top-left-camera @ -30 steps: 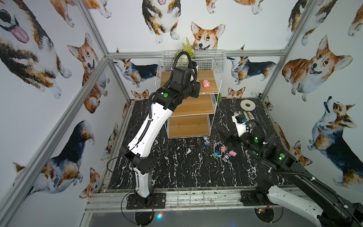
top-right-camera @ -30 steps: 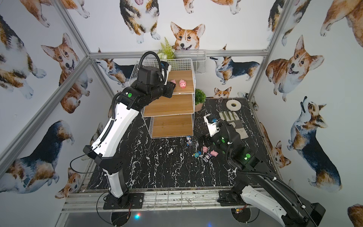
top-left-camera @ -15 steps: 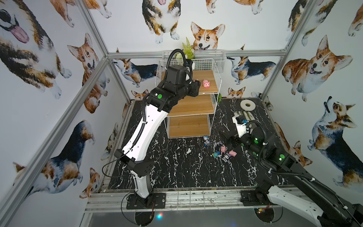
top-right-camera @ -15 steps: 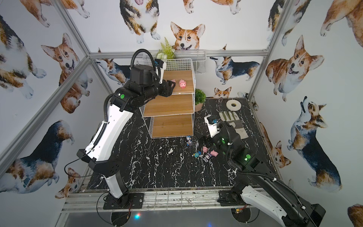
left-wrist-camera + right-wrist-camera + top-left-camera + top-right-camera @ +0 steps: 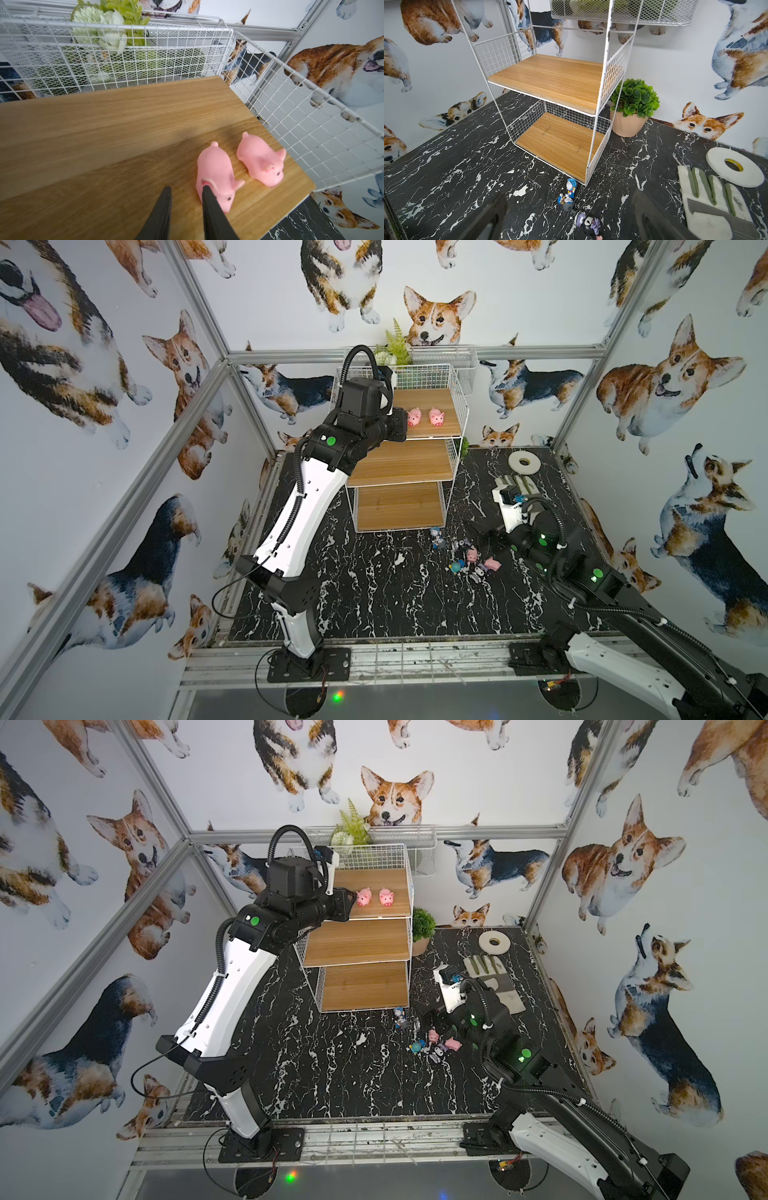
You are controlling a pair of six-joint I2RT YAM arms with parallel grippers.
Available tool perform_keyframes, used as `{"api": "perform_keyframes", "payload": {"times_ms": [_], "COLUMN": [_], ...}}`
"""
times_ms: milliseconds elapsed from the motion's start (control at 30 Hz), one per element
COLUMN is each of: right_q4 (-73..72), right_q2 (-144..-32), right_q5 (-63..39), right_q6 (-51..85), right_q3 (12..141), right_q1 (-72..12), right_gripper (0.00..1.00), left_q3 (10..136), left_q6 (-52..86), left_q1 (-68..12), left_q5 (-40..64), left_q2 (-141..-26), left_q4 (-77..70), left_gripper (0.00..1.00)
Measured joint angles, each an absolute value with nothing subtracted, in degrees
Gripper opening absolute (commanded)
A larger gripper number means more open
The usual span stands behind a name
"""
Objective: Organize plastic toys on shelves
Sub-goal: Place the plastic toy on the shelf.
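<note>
While two pink pigs already stand on the top shelf (image 5: 124, 124) of the white wire rack (image 5: 424, 375), the task appears less than a third done; the first shelved pig (image 5: 216, 172) and the second shelved pig (image 5: 260, 160) sit side by side, just apart, near the board's front edge, snouts toward that edge; the left gripper (image 5: 186, 188) is beside the first, its jaws slightly parted with only bare wood between them and one finger (image 5: 209, 205) touching the pig at its ear, so nothing is gripped; the middle shelf (image 5: 401, 462) and bottom shelf (image 5: 399, 506) are bare; on the black marble tabletop (image 5: 374, 593), just in front of the rack, lies the unsorted cluster: two more pink pigs (image 5: 471, 554), black-and-purple figures (image 5: 589, 224) and small blue figures (image 5: 571, 185); the right gripper (image 5: 569, 196) hovers above this cluster, jaws wide and empty; every one of these toys is left to shelve.
</note>
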State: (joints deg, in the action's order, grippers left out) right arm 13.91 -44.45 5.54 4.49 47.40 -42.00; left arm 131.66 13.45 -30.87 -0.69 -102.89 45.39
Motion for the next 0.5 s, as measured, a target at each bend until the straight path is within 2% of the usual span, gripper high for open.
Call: {"api": "perform_keyframes", "payload": {"times_ms": [500], "right_q4": [13.93], "right_q2": [-44.56], "right_q5": [5.37], "right_q6": [4.47], "right_q3": [47.20], "right_q1": [-42.00], "right_gripper": [1.00], "left_q3": [131.17], "left_q6": [13.21], "left_q1": [-31.90], "left_q5": [-0.38], "left_q2": [-103.15], "left_q4": [45.47], "left_gripper": [0.30]}}
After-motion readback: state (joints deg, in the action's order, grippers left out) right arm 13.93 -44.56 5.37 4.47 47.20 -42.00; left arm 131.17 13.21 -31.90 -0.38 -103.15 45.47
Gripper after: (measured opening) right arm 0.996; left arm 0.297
